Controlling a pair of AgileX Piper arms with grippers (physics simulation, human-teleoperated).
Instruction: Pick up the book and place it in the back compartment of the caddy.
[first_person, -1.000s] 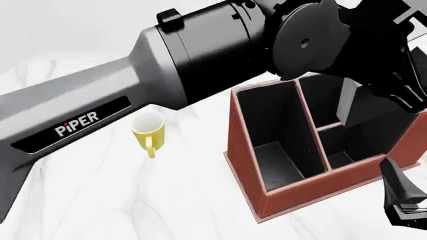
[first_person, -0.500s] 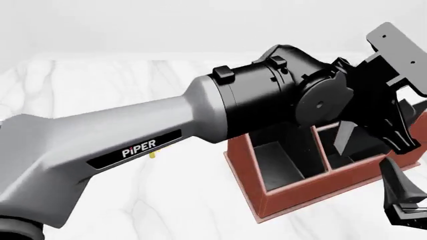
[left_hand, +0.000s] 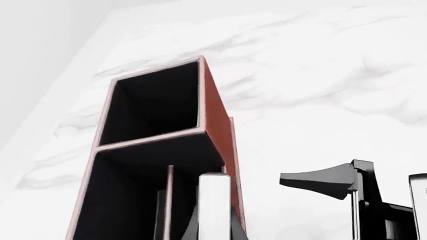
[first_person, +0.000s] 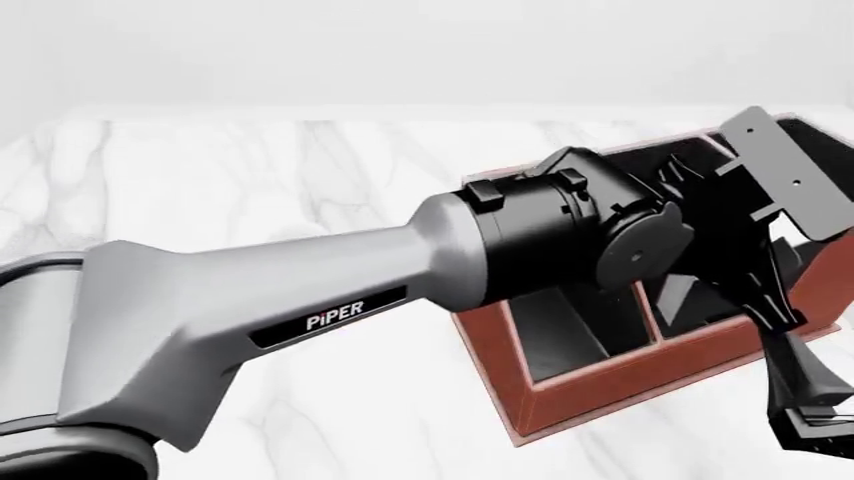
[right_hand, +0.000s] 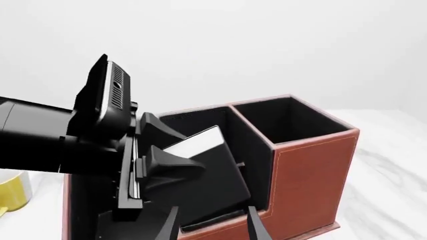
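The reddish-brown caddy (first_person: 601, 392) stands at the right of the table, and the left arm reaches across to it. In the right wrist view the black book (right_hand: 223, 182) leans tilted inside the low-walled back compartment (right_hand: 257, 160), white page edges up. My left gripper (right_hand: 190, 152) hangs at the book's top. The left wrist view shows its fingers (left_hand: 213, 200) with the book between them, over the caddy (left_hand: 217, 115). My right gripper (first_person: 803, 400) waits open beside the caddy's right wall (right_hand: 313, 175), holding nothing.
The yellow mug (right_hand: 10, 195) stands on the white marble table to the left of the caddy; in the front view the left arm (first_person: 334, 290) hides it. The arm spans most of the table's middle.
The left arm has swung lower and nearer, bringing its gripper down onto the caddy's small cells and covering the mug. The right gripper has stayed where it was.
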